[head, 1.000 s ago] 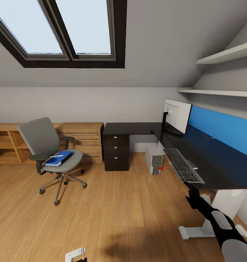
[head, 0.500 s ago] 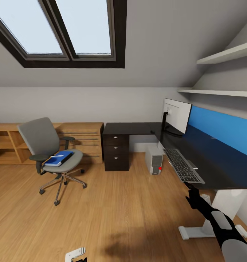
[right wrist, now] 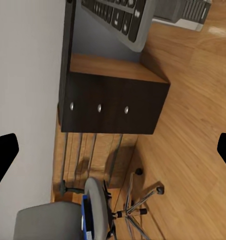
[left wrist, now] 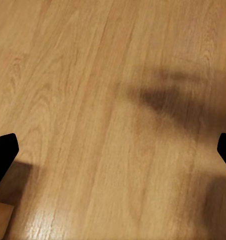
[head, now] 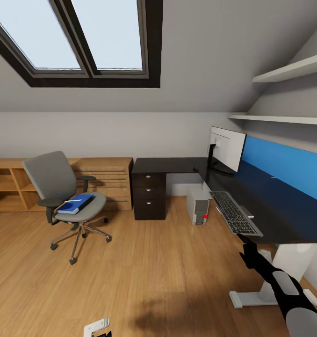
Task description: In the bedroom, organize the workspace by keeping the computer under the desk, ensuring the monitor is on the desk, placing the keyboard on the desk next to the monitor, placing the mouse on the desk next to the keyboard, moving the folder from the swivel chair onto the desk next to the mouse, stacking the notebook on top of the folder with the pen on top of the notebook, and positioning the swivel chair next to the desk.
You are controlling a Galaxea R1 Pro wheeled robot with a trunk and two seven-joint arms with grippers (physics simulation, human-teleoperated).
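Overhanging desk edge, keyboard front; right tool fingertips spread apart; computer half-hidden.

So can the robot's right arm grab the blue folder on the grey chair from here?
Probably not. The flat blue folder lies on the grey swivel chair far across the wooden floor, while the right end effector sits by the black desk.

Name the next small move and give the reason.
Probably roll toward the swivel chair: the folder lies on its seat, across the wood floor from the desk. Both claws look open and empty, the right claw just below the keyboard.
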